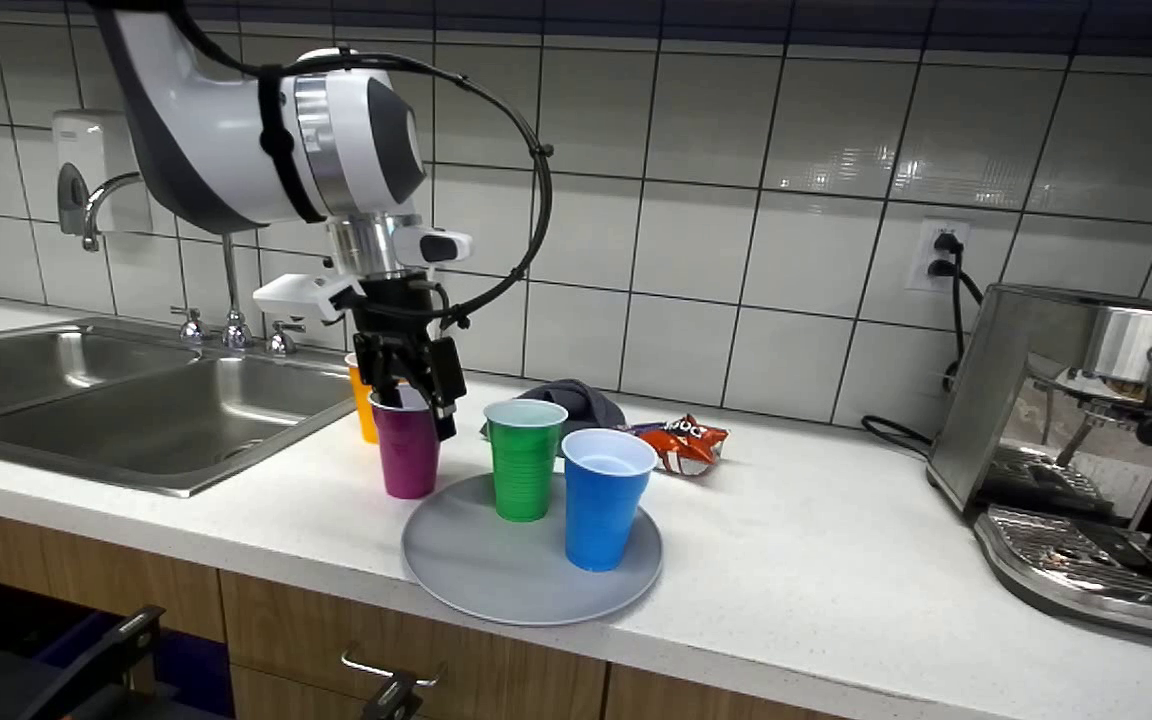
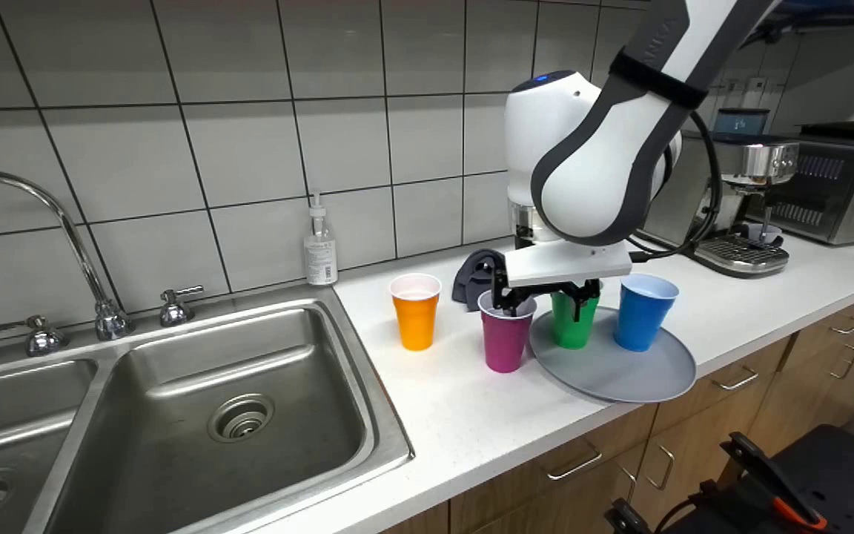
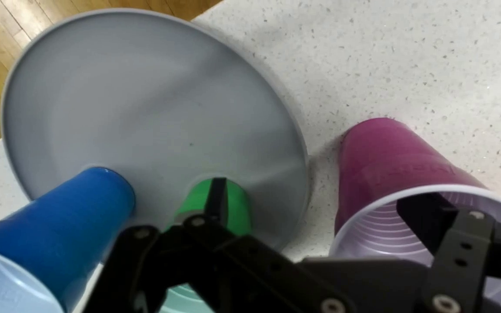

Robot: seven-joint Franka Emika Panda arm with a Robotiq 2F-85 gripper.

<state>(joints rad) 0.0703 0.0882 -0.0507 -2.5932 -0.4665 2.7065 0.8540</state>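
My gripper stands open, pointing down, with its jaws wide apart. One finger reaches into the mouth of the upright purple cup; whether it touches the wall cannot be told. The opposite finger is outside that cup and overlaps the green cup in the wrist view. Nothing is gripped. Both the green cup and a blue cup stand upright on a round grey plate. The purple cup is on the counter beside the plate. An orange cup stands nearer the sink, partly hidden in an exterior view.
A steel double sink with a faucet adjoins the cups' counter. Behind the cups lie a dark cloth and a red snack bag. An espresso machine stands farther along. A soap bottle is by the tiled wall.
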